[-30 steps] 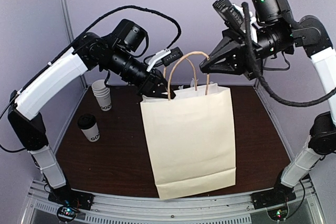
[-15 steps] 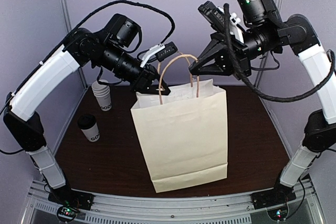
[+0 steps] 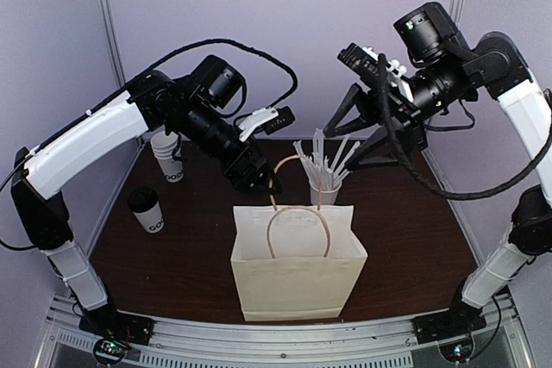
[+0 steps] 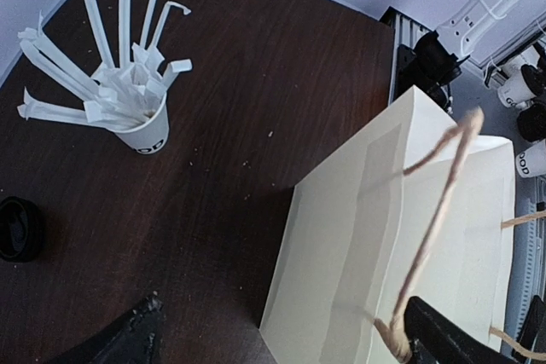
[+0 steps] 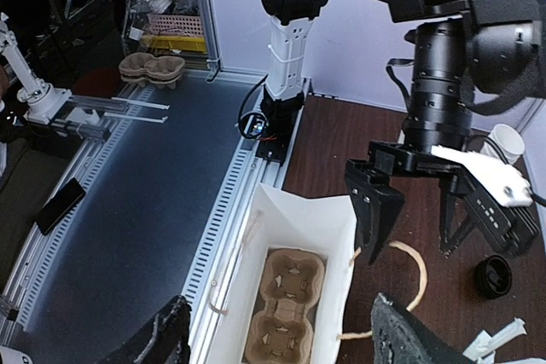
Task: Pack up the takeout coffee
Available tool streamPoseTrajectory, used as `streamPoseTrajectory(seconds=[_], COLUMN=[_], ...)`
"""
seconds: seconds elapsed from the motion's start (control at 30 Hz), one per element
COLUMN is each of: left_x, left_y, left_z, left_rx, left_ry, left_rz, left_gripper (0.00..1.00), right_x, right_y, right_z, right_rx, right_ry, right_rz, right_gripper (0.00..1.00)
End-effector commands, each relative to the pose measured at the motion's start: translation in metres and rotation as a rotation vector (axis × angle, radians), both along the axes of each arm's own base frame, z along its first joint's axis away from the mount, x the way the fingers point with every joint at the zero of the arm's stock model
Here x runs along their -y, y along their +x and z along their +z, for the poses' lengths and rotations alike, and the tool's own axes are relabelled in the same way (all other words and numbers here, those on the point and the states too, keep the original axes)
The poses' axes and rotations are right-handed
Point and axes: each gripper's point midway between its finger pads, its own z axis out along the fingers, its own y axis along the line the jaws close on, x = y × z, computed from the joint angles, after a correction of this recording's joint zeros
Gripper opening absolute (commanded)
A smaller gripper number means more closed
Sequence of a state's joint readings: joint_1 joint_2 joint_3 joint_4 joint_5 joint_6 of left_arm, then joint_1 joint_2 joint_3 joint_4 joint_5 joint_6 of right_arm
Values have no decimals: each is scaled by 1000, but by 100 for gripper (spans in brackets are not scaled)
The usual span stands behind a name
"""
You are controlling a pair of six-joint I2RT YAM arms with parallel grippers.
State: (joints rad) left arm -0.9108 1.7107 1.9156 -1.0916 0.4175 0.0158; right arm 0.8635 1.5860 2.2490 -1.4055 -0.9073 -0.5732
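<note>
The takeout coffee point(image 3: 147, 210), a white cup with a black dome lid, stands on the table at the left, apart from both arms. A cream paper bag point(image 3: 297, 269) stands upright near the front edge. A brown cardboard cup carrier point(image 5: 294, 313) lies at its bottom. My left gripper point(image 3: 259, 181) is open just behind the bag's back rim, and the rear twine handle point(image 4: 439, 202) brushes its right finger point(image 4: 452, 338). My right gripper point(image 3: 358, 135) hangs open above and behind the bag and holds nothing. From its own view the right gripper point(image 5: 286, 343) looks at a slant into the bag.
A stack of lidless white cups point(image 3: 168, 157) stands at the back left. A lidless cup of white straws point(image 3: 323, 183) stands just behind the bag. A loose black lid point(image 5: 495, 277) lies on the dark table point(image 3: 414, 239). Metal rails run along the near edge.
Both grippers held the bag's handles and have opened. The bag has dropped lower and nearer the front edge, and the straw cup now shows behind it.
</note>
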Motion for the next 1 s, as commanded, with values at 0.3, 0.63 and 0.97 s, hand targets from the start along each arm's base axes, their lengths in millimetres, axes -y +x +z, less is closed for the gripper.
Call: streamPoseTrajectory(seconds=[0.3, 0.63, 0.97], left_x=[6, 21, -1], left_y=[-22, -20, -6], left_z=[11, -21, 2], left_rx=[26, 17, 219], left_ry=[-90, -22, 44], left_rz=[-90, -144, -131], left_gripper=[88, 13, 0], right_x=[63, 76, 78], right_y=[50, 81, 100], right_z=[-12, -29, -37], right_rx=[10, -51, -54], right_ry=[-14, -14, -31], right_rz=[-238, -345, -386], right_gripper=[73, 73, 72])
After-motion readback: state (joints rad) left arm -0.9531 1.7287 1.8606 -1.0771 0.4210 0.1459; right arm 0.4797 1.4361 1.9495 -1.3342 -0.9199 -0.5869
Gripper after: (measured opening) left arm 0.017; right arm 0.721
